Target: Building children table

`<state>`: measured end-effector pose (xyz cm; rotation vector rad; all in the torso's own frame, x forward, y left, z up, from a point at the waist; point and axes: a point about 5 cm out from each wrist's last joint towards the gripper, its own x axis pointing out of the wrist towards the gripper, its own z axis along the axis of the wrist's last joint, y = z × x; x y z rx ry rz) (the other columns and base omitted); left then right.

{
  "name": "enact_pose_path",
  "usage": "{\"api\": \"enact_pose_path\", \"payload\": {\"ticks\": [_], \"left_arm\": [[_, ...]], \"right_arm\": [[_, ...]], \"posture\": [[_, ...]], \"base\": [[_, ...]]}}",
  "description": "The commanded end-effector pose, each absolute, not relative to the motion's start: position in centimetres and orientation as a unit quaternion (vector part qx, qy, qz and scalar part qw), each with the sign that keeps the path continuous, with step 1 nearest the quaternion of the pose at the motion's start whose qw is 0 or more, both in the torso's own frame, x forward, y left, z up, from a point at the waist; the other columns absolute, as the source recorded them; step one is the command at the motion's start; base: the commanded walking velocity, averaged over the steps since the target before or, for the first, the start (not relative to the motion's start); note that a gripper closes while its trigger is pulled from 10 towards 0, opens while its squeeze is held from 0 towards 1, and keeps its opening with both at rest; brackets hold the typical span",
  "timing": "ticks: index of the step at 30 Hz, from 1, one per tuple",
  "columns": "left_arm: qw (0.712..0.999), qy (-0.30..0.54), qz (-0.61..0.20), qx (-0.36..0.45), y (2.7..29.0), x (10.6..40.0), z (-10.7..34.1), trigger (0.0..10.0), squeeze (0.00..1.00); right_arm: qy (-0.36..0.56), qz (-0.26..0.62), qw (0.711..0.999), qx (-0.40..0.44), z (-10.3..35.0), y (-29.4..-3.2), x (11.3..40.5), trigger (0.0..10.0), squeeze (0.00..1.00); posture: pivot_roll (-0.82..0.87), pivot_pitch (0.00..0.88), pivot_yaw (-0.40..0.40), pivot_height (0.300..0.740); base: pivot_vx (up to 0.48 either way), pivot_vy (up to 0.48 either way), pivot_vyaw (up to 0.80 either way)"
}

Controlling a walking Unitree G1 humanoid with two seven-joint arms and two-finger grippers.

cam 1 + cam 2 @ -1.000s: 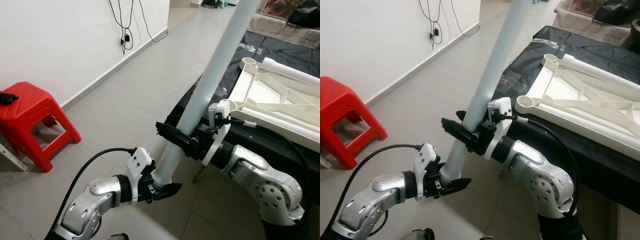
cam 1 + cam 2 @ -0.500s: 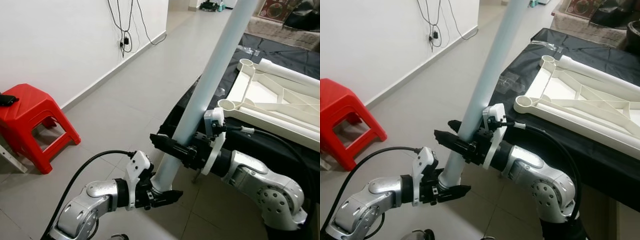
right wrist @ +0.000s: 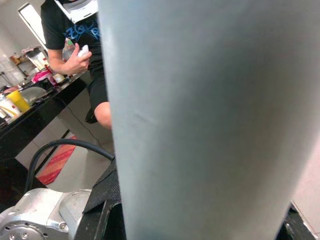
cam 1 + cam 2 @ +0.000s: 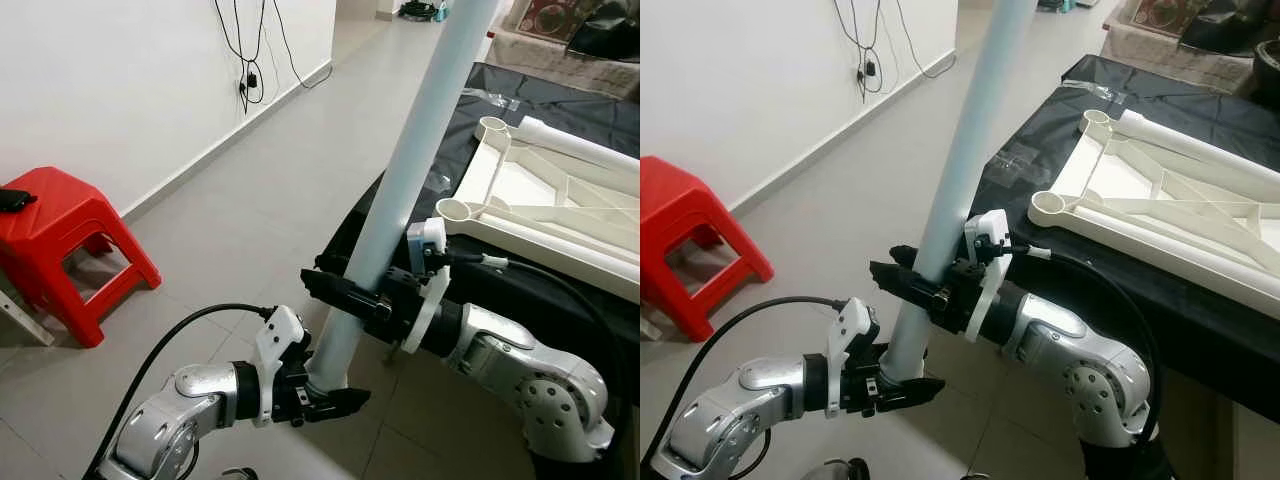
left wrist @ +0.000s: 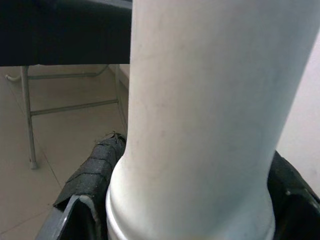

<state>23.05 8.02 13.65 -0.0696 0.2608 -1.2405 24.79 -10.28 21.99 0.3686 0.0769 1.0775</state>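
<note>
A long pale grey-white table leg (image 4: pixel 405 190) leans from low in front of me up and away to the right. My left gripper (image 4: pixel 322 396) is shut on its lower end, the narrowed tip (image 5: pixel 195 200) sitting between the black fingers. Higher up, my right gripper (image 4: pixel 345 291) is shut around the leg's shaft (image 3: pixel 200 120). The upside-down white tabletop frame (image 4: pixel 560 205), with round leg sockets (image 4: pixel 1050 204) at its corners, lies on a black-covered table (image 4: pixel 1110 80) to the right.
A red plastic stool (image 4: pixel 60 240) stands on the tiled floor at the left, near a white wall with hanging cables (image 4: pixel 248 60). A person (image 3: pixel 80 55) in a dark shirt stands behind me by a counter. Folding table legs (image 5: pixel 30 110) are close by.
The leg has swung more upright. My left gripper has moved a little with the leg's bottom end; the right gripper stays clamped on the shaft.
</note>
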Motion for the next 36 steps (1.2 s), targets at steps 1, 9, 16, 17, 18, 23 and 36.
{"api": "enact_pose_path", "payload": {"ticks": [1,9,16,17,18,23,36], "left_arm": [[0.806,0.133,-0.575,-0.043,8.0,23.0,13.4,10.0,0.00],[0.848,0.107,-0.519,-0.026,8.5,24.3,13.6,10.0,0.00],[0.913,0.067,-0.403,-0.019,9.9,26.7,14.3,10.0,0.00],[0.922,0.054,-0.382,-0.020,10.2,27.1,14.5,10.0,0.00],[0.933,0.042,-0.356,-0.023,10.4,27.5,14.9,10.0,0.00],[0.956,0.001,-0.292,-0.017,10.8,28.6,16.3,10.0,0.00],[0.972,-0.064,-0.226,-0.021,11.3,30.4,18.8,10.0,0.00]], "right_arm": [[0.028,0.522,0.834,0.177,22.4,-10.1,24.3,0.0,0.00],[-0.016,0.441,0.880,0.176,23.3,-12.7,25.9,0.0,0.00],[-0.084,0.175,0.975,0.111,23.9,-18.8,28.6,0.0,0.00],[-0.098,0.120,0.984,0.092,24.0,-19.9,28.8,0.0,0.00],[-0.116,0.061,0.988,0.087,24.2,-21.1,28.8,0.0,0.00],[-0.160,-0.050,0.984,0.068,25.3,-23.1,27.9,10.0,0.00],[-0.229,-0.093,0.967,0.053,27.8,-22.4,28.3,10.0,0.00]], "posture": [[0.04,0.149,-0.059,0.740],[0.04,0.139,-0.057,0.740],[0.04,0.137,-0.056,0.740],[0.04,0.137,-0.056,0.740],[0.04,0.135,-0.056,0.740],[0.04,0.133,-0.057,0.740],[0.05,0.112,-0.056,0.740]], "base": [[0.000,0.000,0.00],[0.000,0.000,0.00],[0.000,0.000,0.00],[0.000,0.000,0.00],[0.000,0.000,0.00],[0.000,0.000,-0.08],[0.000,0.000,-0.77]]}}
